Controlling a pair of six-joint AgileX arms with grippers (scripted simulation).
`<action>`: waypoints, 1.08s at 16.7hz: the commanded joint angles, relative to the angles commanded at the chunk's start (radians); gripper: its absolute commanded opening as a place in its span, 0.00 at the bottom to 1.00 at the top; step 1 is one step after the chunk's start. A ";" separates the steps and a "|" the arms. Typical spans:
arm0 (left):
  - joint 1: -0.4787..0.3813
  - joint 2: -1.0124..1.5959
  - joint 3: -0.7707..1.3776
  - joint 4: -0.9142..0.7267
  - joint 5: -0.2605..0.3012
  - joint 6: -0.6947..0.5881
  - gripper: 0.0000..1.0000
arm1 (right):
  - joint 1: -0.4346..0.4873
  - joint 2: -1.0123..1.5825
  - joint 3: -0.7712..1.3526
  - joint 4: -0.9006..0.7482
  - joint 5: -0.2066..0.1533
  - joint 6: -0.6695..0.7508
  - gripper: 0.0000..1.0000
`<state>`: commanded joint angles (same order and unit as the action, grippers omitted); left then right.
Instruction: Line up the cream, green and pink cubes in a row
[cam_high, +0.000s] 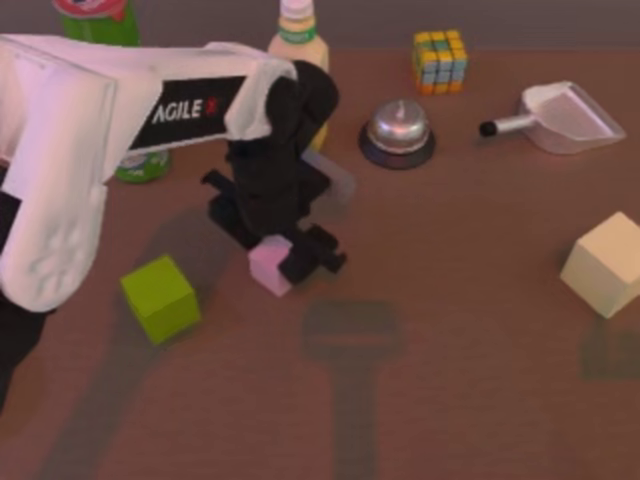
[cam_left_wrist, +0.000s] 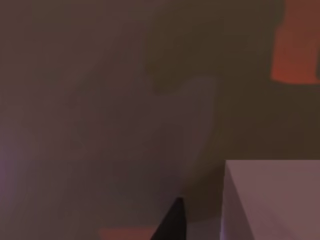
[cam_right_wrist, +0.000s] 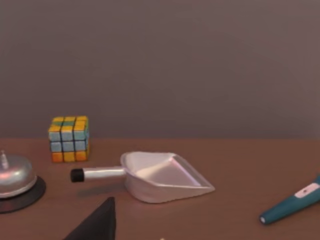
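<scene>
Three cubes are sitting apart on the table (cam_high: 450, 400): green cube (cam_high: 160, 297) at 9 o'clock, pink cube (cam_high: 270, 264) near centre, cream cube (cam_high: 605, 263) at 3 o'clock by the edge. I'm seeing my left gripper (cam_high: 280, 262) sitting down over the pink cube w/ fingers on either side, seemingly gripping it. Right arm isn't showing in top view; can't tell its jaws. Puzzle cube (cam_high: 440, 60), bell (cam_high: 398, 131) & scoop (cam_high: 565, 117) are lying toward 12–1 o'clock.

Matte pink cube (cam_high: 269, 265); shiny metal bell (cam_high: 398, 127); glossy translucent plastic scoop (cam_high: 565, 117); brown wood-look table (cam_high: 450, 400).
</scene>
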<state>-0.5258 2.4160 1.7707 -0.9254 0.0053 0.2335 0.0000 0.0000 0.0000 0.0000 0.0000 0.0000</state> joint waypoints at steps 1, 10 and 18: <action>0.000 0.000 0.000 0.000 0.000 0.000 0.17 | 0.000 0.000 0.000 0.000 0.000 0.000 1.00; 0.000 0.000 0.000 0.000 0.000 0.000 0.00 | 0.000 0.000 0.000 0.000 0.000 0.000 1.00; 0.012 -0.077 0.112 -0.168 0.005 -0.004 0.00 | 0.000 0.000 0.000 0.000 0.000 0.000 1.00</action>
<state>-0.5137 2.3387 1.8826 -1.0935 0.0106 0.2297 0.0000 0.0000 0.0000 0.0000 0.0000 0.0000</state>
